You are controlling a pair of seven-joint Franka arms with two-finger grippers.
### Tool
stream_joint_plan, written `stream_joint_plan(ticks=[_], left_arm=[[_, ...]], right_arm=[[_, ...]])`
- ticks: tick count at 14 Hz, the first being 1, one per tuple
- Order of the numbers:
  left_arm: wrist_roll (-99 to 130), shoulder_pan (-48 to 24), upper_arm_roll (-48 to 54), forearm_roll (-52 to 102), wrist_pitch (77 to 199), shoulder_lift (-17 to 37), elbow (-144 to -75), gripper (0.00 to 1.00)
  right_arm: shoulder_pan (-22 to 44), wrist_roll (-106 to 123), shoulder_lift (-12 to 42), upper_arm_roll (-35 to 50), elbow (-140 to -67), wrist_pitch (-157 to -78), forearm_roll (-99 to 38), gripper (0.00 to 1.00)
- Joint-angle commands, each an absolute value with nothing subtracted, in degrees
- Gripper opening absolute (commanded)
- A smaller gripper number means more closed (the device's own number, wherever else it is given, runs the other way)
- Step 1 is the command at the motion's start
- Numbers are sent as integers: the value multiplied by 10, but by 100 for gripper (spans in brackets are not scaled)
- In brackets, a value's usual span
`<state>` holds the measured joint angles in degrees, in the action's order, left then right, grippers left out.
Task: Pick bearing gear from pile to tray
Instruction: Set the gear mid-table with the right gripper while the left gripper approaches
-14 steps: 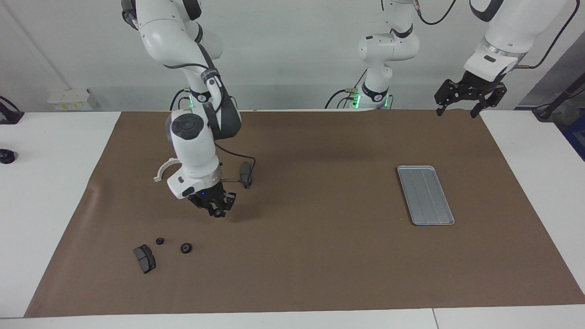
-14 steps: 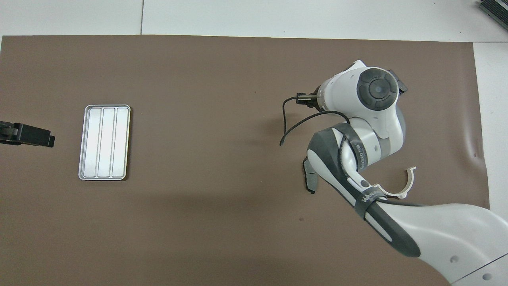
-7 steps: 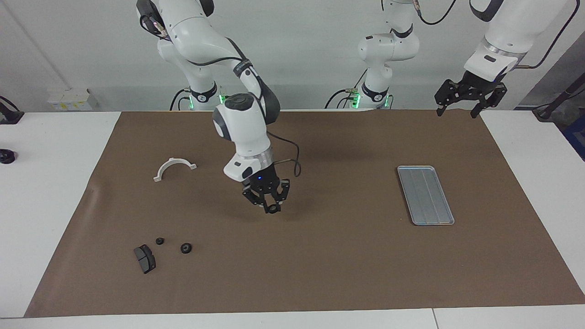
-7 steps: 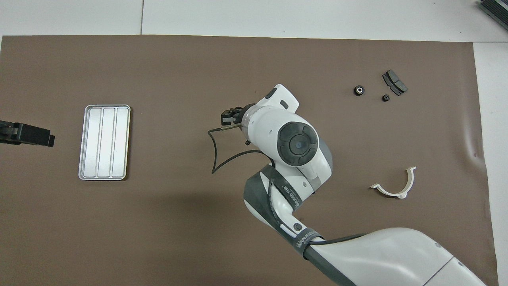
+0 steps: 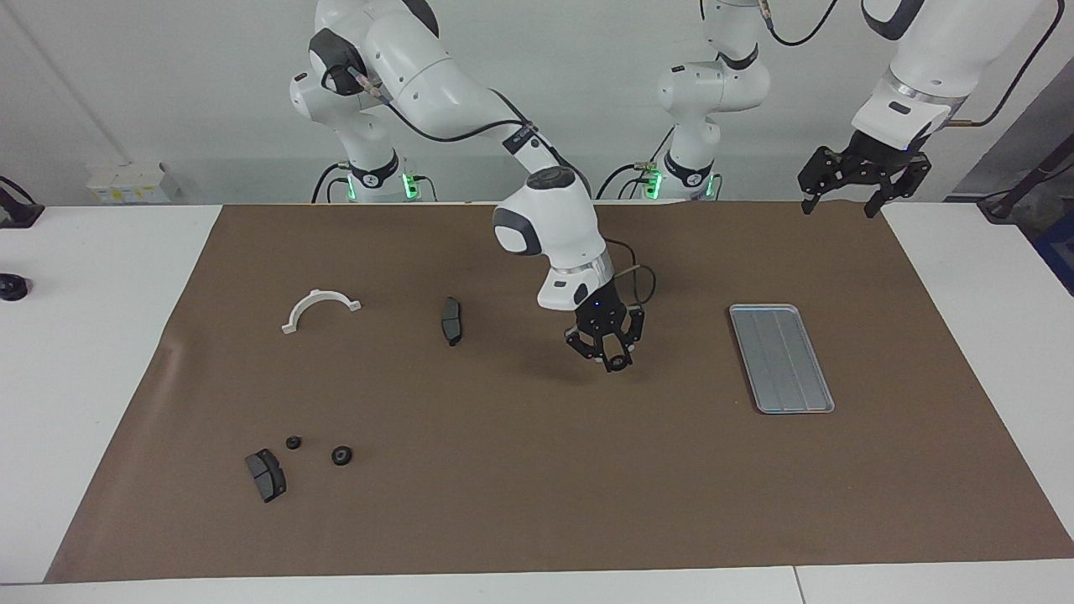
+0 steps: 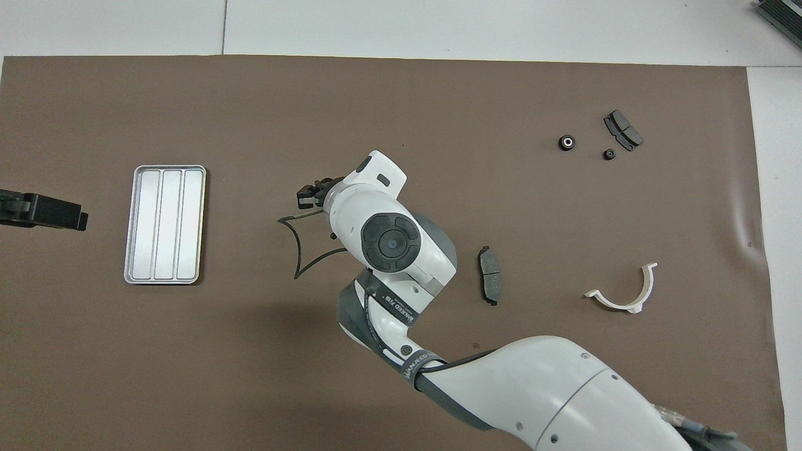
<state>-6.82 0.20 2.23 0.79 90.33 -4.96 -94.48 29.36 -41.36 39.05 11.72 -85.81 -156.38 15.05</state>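
My right gripper (image 5: pixel 617 359) hangs over the brown mat between the pile and the tray (image 5: pixel 780 356), shut on a small black bearing gear (image 5: pixel 618 363). In the overhead view the arm's wrist covers most of the right gripper (image 6: pixel 308 195) and the held gear is hidden. Two more black gears (image 5: pixel 341 455) (image 5: pixel 293 442) lie on the mat at the right arm's end, also seen from overhead (image 6: pixel 567 142) (image 6: pixel 608 153). The silver tray (image 6: pixel 165 223) holds nothing. My left gripper (image 5: pixel 839 204) waits open in the air near the mat's edge at its own end.
A dark brake pad (image 5: pixel 266 474) lies beside the two gears. A second brake pad (image 5: pixel 451 320) and a white half-ring bracket (image 5: pixel 319 306) lie nearer to the robots. The brown mat (image 5: pixel 537 503) covers most of the white table.
My right arm has swung with the gear from over the pile toward the tray, uncovering the pile and the second brake pad. The left arm has not moved.
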Motion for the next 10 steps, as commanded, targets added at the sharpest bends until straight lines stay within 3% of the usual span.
stream_joint_plan(ticks=[1,2,4,7,10], left_arm=[[-68,-4,18,9,947,-68,-989,100],[-66,-4,18,9,961,-72,-998,100],[-65,-4,18,10,970,-74,-1003,100],[-62,-4,18,10,1054,-47,-1020,100],[-20,-18,18,10,1145,9,-1020,100]], right_arm=[[310,-445,420,114,-809,-1566,166,64],[320,-456,419,113,-808,-1564,167,75],[324,-490,419,108,-805,-1560,168,85],[307,-486,401,84,-786,-1515,170,85],[227,-418,383,84,-773,-1500,160,84]])
